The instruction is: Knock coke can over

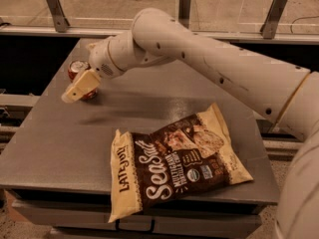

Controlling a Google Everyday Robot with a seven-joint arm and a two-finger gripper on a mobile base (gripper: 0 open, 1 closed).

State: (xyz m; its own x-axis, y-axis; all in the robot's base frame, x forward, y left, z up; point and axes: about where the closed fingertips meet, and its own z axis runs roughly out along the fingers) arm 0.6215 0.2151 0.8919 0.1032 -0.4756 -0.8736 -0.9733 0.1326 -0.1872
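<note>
A grey, flat-topped metal table (60,138) stands here. A crinkled brown-and-cream foil chip bag (174,166) lies flat on it, label up, its near-left corner hanging over the front edge. Slanted grey metal posts (54,6) stand behind.
</note>
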